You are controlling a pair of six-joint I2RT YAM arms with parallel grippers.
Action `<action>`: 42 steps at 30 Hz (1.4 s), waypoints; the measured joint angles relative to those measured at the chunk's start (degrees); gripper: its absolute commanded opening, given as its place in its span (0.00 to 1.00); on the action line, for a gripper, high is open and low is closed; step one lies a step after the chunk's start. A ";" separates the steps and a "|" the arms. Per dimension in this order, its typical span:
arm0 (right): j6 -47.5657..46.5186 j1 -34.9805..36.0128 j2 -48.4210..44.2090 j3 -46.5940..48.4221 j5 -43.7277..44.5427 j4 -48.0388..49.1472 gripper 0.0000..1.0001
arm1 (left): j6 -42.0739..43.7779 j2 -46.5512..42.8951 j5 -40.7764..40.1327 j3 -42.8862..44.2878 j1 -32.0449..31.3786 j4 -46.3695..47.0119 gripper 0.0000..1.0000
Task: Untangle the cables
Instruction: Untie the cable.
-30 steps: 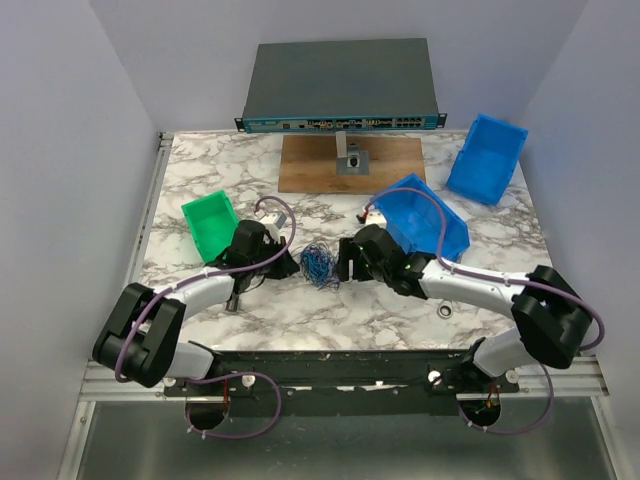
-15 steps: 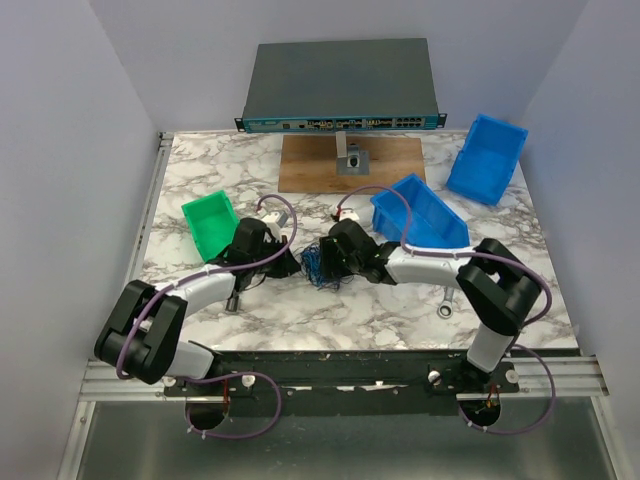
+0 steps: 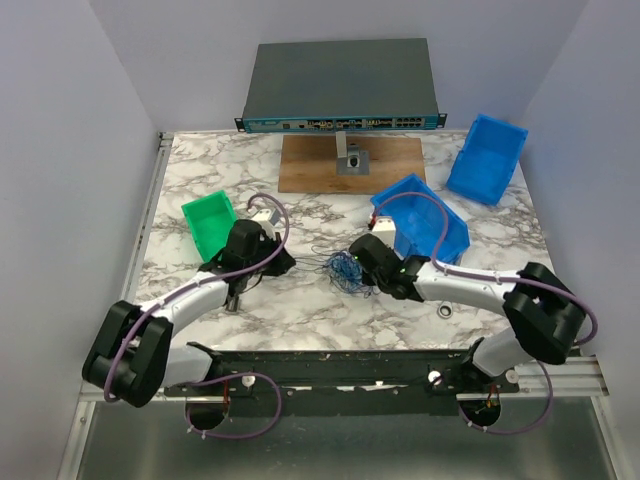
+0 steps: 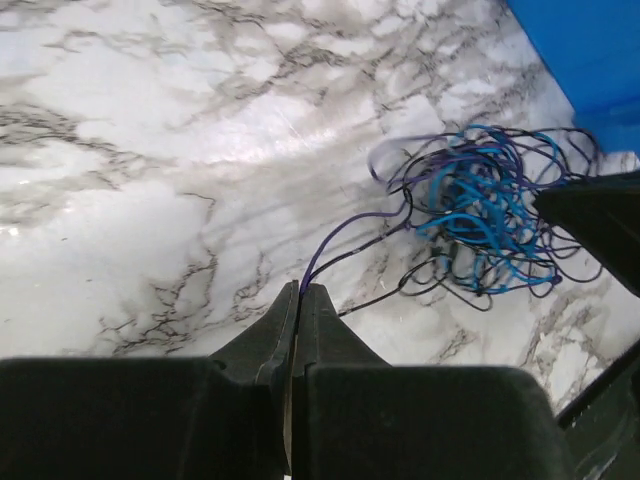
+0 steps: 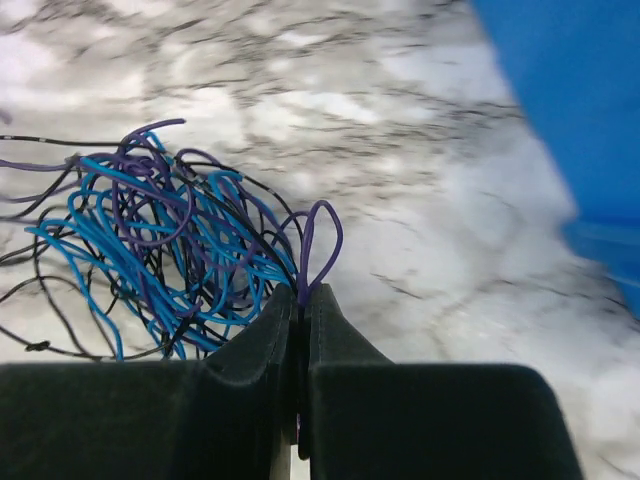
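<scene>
Two robot arms are shown pinching a tangle of thin cables (image 3: 345, 270) from either side on a marble table (image 3: 300, 310).

No writing can be read: the markings on the front of the network switch (image 3: 340, 122), behind the wooden board (image 3: 350, 165), are too small to be made out. The cables, blue, purple and black, are spread in loose loops on the near side of the wooden board, roughly in line with it. The left gripper (image 4: 298, 290) is closed on a purple strand that runs out to the tangle, which lies a little apart from its tips. The right gripper (image 5: 300, 292) is clamped on a purple loop at the tangle's edge. Both arms are stretched low over the table, near of the board, with forearms angled inward toward each other.
</scene>
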 measured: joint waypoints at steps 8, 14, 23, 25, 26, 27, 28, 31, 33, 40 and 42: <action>4.13 0.00 -5.35 -1.40 9.22 -6.45 0.20 | -3.04 -8.13 -6.78 -4.74 2.03 0.31 0.00; -0.68 -0.02 -9.75 -1.40 4.98 -5.38 0.78 | -2.54 -9.66 -6.27 -6.10 2.14 1.90 0.00; -6.34 -0.02 -11.82 -1.27 -2.64 -1.22 0.75 | -0.94 -7.06 -2.43 -5.97 2.05 3.28 0.60; -6.60 -0.02 -11.17 -1.03 -3.08 -0.76 0.73 | -0.72 -8.09 -2.38 -6.03 1.44 3.58 0.63; -6.75 -0.02 -10.64 -0.87 -3.15 -0.48 0.73 | -0.66 -8.66 -2.49 -6.03 0.85 3.69 0.65; -6.88 -0.02 -9.99 -0.59 -3.19 -0.20 0.73 | -0.61 -8.96 -2.54 -6.03 0.44 3.76 0.66; -7.06 -0.02 -9.18 -0.22 -3.21 0.07 0.73 | -0.61 -9.25 -2.82 -5.90 -0.46 3.45 0.70; -7.61 -0.04 -6.08 1.57 -3.13 0.81 0.72 | -0.68 -8.83 -3.89 -4.00 -3.41 2.03 0.75; -7.89 -0.07 -3.65 3.34 -3.08 1.09 0.72 | -0.94 -7.50 -4.24 -1.90 -5.09 1.51 0.75; -7.30 -0.07 7.89 12.37 -1.92 1.03 0.66 | -5.99 6.84 -3.26 4.52 -6.82 4.28 0.69; -6.49 -0.09 9.90 12.57 -1.99 0.96 0.58 | -7.54 10.75 -2.62 4.79 -6.82 5.01 0.66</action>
